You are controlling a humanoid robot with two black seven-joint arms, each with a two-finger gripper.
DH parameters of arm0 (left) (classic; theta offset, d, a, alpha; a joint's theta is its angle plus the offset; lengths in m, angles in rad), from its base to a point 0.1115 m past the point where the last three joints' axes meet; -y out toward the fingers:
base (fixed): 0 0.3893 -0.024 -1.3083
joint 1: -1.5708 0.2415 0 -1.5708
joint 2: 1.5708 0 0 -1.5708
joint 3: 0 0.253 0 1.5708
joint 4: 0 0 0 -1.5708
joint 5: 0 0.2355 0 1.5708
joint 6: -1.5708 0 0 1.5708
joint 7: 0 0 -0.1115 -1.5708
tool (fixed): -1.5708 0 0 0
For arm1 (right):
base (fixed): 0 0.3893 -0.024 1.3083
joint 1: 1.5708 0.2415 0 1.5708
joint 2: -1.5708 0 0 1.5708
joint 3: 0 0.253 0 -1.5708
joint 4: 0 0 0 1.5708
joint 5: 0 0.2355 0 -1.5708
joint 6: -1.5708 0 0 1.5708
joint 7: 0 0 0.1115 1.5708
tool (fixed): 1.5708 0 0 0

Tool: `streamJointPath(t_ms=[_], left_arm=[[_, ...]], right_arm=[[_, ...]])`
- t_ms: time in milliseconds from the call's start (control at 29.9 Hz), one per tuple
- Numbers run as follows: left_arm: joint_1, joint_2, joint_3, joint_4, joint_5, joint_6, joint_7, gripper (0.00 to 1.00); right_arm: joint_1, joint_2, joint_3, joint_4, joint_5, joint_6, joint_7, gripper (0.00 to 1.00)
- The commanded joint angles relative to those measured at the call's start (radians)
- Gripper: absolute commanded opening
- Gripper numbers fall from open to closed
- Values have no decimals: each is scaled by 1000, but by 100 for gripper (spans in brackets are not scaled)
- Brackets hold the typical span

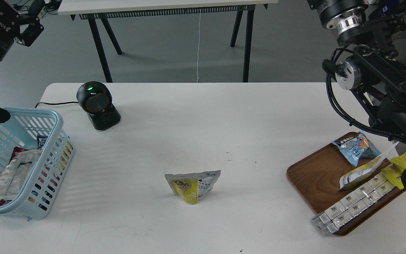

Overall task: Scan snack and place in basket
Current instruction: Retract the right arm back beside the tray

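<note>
Basket (56,139) holds packets (snack (192,186) outside) — left gripper's jaws fully open, right gripper's jaw state unclear.

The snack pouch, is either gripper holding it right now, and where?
Nothing is held. The snack lies alone on the table, both arms raised clear of it.

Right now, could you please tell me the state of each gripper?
Left gripper: holds nothing; fully open.
Right gripper: holds nothing; open or shut cannot be told.
</note>
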Motion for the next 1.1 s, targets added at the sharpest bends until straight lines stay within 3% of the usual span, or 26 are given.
streamJointPath(t_ms=[0,301,535,735,869,969,1070], left_arm=[[-21,4,-3,-2,0,0,0,100],[-59,4,2,1,4,0,0,100],[-133,-3,-1,-56,258,0,0,100],[-225,70,-3,-301,617,0,0,100],[-266,77,-1,-403,939,0,0,100],[-283,64,-1,-430,1171,0,0,100],[-326,37,0,-417,1206,0,0,100]], right_arm=[[-16,-52,8,1,0,168,0,100],[-57,-101,51,2,1,403,0,100],[-62,-103,66,2,1,408,0,100],[-59,-101,77,1,1,408,0,100],[-60,-121,75,-13,0,408,0,100],[-64,-163,75,-25,1,414,0,100],[-73,-164,77,-29,1,413,0,100]])
